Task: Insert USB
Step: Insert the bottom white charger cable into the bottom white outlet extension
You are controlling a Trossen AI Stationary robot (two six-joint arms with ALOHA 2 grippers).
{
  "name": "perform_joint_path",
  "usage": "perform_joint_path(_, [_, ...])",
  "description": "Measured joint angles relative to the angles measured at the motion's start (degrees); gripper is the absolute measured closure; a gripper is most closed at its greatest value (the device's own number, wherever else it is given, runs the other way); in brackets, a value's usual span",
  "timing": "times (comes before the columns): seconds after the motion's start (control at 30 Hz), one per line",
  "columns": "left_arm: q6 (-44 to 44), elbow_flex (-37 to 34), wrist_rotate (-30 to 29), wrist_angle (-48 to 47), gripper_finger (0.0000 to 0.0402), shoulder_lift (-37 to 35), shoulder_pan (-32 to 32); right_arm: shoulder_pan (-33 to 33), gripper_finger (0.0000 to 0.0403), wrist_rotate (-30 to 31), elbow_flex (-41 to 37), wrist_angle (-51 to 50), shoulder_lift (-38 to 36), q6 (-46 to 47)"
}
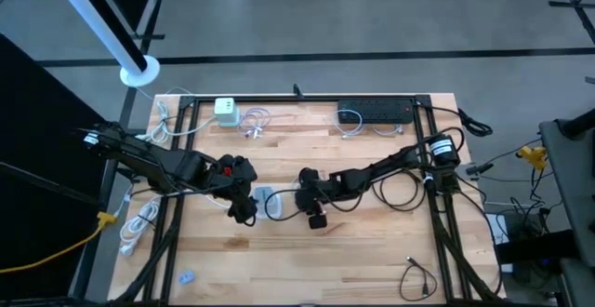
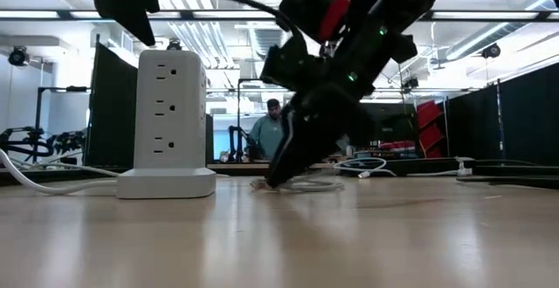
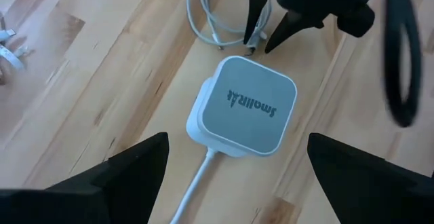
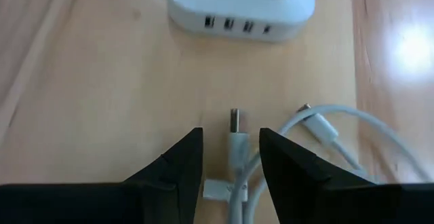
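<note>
- At the middle of the table [image 1: 372, 260], the white charging tower [image 3: 243, 106] stands upright, its row of USB ports [image 4: 235, 26] facing the right gripper [image 4: 230, 157].
- The right gripper is down at the tabletop just right of the tower, its jaws partly open with one finger on either side of the USB plug [image 4: 235, 122]; the plug's white cable [image 4: 339, 132] loops away beside it.
- Whether the pads actually press the plug I cannot tell; the plug looks to be lying on the wood, its metal tip pointing toward the ports but well short of them.
- The left gripper [image 3: 230, 163] hovers directly above the tower with its jaws spread wide and holding nothing.
- My judgement: the step in hand is picking up the plug; insertion has not begun.
- Next, the right jaws should close firmly on the plug body, lift it to port height, line it up with one slot and push straight in.
- The left gripper would probably need to close on the tower to steady it.
</note>
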Motion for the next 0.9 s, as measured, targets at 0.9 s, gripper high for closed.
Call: perform_joint_path(0.9, [0.51, 1.32, 6.62, -3.47, 0.0060, 0.03, -0.61, -0.99, 0.0388, 1.50, -2.26, -0.26, -6.01, -2.98])
